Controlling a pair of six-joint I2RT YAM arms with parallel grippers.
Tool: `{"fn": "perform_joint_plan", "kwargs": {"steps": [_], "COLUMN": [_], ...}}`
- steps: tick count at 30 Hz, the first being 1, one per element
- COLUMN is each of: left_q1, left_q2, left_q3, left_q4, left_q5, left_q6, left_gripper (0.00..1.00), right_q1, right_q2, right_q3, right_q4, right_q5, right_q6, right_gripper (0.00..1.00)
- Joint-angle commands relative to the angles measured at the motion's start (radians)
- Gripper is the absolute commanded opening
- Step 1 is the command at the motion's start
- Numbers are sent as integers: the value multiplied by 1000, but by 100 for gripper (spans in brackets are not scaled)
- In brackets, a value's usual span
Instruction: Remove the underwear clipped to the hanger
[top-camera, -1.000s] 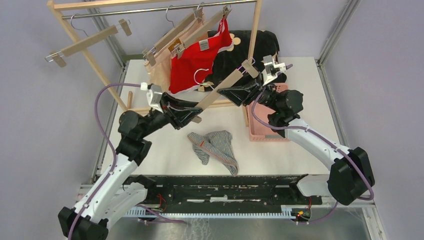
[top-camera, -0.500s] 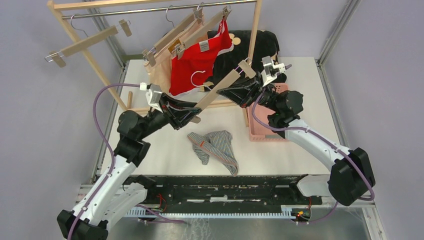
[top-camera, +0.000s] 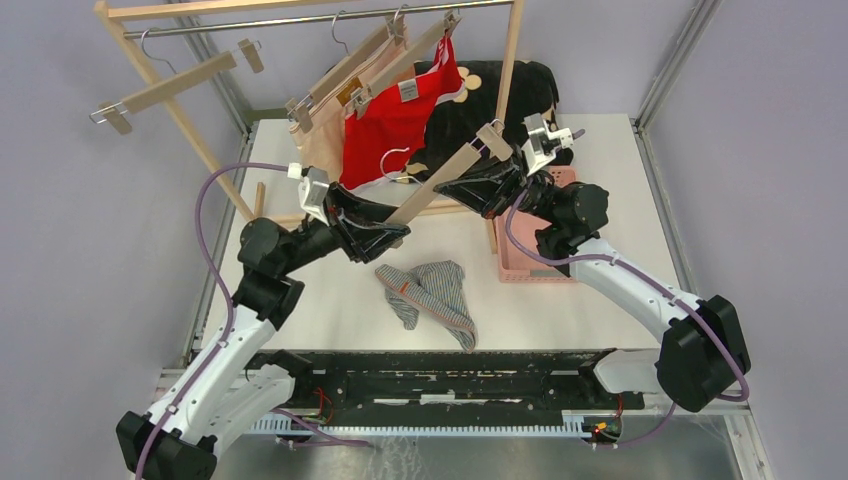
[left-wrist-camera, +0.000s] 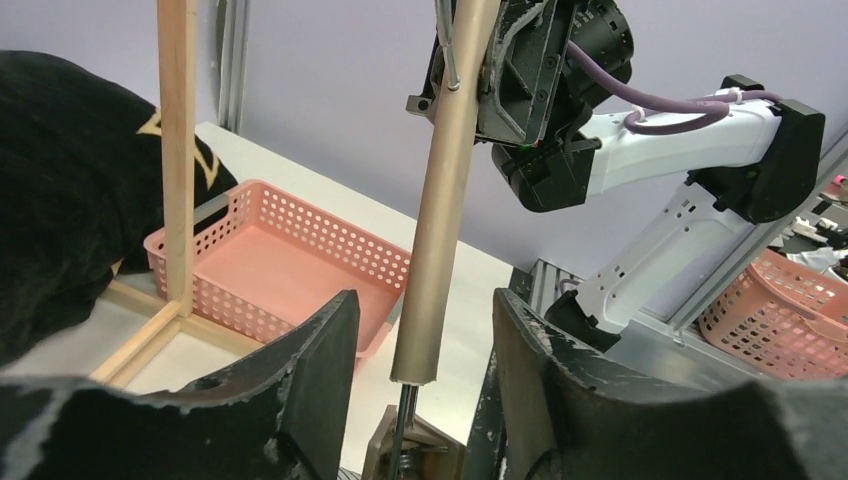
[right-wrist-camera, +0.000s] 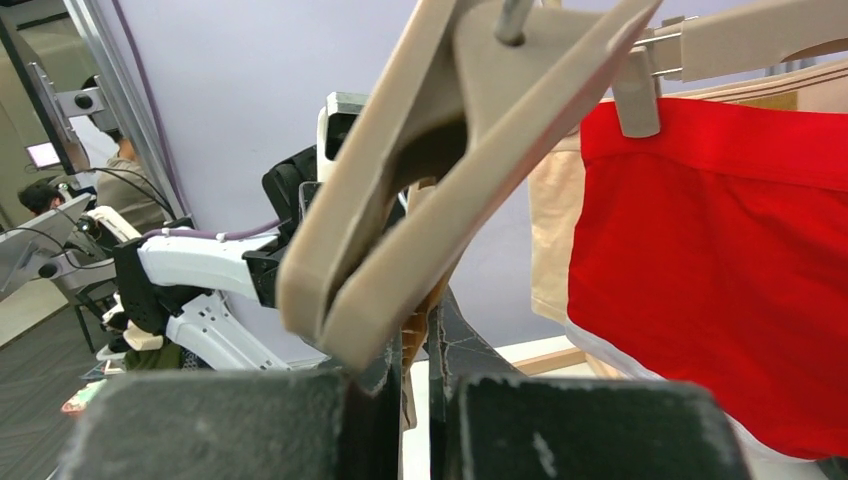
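Note:
A bare wooden clip hanger (top-camera: 445, 172) slants between my two arms above the table. My right gripper (top-camera: 478, 186) is shut on its bar near the upper clip (right-wrist-camera: 430, 170). My left gripper (top-camera: 385, 226) is open around the bar's lower end (left-wrist-camera: 445, 200), with a gap on both sides. Grey-and-white striped underwear (top-camera: 430, 294) lies loose on the table below. Red underwear (top-camera: 398, 125) (right-wrist-camera: 720, 260) and beige underwear (top-camera: 322, 145) (right-wrist-camera: 553, 230) hang clipped to hangers on the rail.
A wooden rack (top-camera: 175, 110) with a metal rail (top-camera: 250, 22) stands at the back; one bare hanger (top-camera: 175, 85) hangs at its left. A black cushion (top-camera: 500, 95) lies behind, and a pink basket (top-camera: 530, 258) (left-wrist-camera: 290, 250) sits at the right by the rack post (left-wrist-camera: 177, 150).
My right gripper closed on the hanger bar. My left gripper then opened off the lower end. The hanger shifted slightly.

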Motion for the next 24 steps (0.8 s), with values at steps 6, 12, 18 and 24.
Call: {"fn": "perform_joint_plan", "kwargs": {"steps": [6, 12, 18, 24], "left_q1": [-3, -3, -4, -3], "left_q2": [-4, 14, 17, -8], "left_q3": [33, 56, 58, 75], "left_q4": [-7, -48, -66, -100], "left_q5": [67, 97, 125, 136], "left_q6": [-6, 11, 41, 72], "left_gripper": [46, 35, 4, 3], "right_q1": [3, 8, 12, 14], "right_q2": [-25, -23, -30, -31], "right_q3": [42, 59, 59, 61], "right_q4": [75, 68, 21, -78], "right_q5": [-41, -91, -110, -131], "right_q6": [22, 28, -2, -58], "right_gripper": [1, 1, 1, 1]}}
